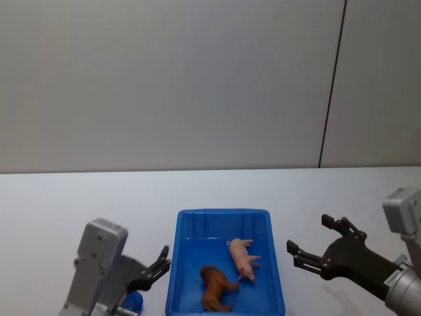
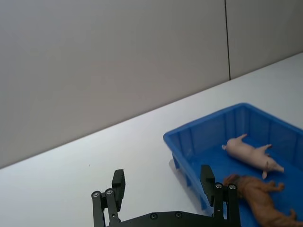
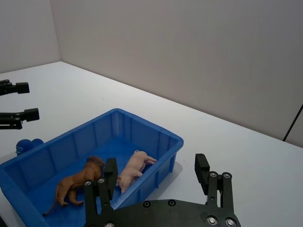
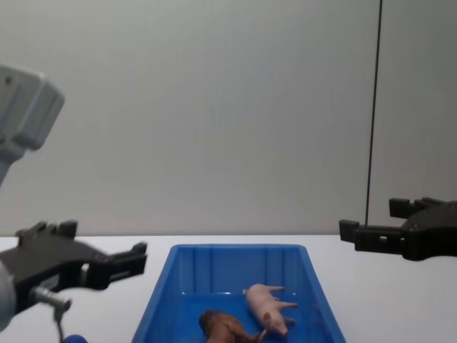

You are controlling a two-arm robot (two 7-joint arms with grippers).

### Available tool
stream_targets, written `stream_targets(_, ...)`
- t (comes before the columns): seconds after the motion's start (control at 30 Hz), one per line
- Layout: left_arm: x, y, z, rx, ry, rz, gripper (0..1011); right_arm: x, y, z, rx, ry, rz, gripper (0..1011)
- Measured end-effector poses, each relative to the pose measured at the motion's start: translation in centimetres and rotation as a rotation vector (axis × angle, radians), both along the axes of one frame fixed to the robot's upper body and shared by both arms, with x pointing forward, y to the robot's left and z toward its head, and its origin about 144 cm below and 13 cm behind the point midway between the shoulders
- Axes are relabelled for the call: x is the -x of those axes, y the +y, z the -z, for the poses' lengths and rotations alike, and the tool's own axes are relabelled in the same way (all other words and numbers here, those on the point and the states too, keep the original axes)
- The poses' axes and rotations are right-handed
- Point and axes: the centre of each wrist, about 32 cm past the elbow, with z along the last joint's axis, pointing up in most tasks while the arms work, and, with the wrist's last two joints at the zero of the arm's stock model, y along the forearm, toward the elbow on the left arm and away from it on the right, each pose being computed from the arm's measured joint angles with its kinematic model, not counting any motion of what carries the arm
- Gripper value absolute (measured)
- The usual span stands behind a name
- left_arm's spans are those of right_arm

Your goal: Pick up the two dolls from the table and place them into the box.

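Box, mid-desk: pig and brown animal inside, side by side. Left pincer and right pincer flank it, spread wide, empty. Judged complete.

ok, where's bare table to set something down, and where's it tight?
Free: the table between the box and the back wall, and out to both sides. Tight: inside the box, around the pig and the brown animal, and beside the left gripper, near the blue object.
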Motion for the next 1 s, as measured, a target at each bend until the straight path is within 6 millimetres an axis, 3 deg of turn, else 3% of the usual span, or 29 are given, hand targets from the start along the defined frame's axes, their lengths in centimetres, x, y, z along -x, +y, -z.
stream_targets(0.43,1.5,1.5,3.0,0.018,0.114,-0.056,1001,0.1,-0.1,0.0,0.0,-0.001,0.0,1001)
stream_targets(1.0,1.3,2.4,5.6,0.035,0.18,-0.045,1001,0.1,-0.2,0.0,0.0,-0.002,0.001,1001)
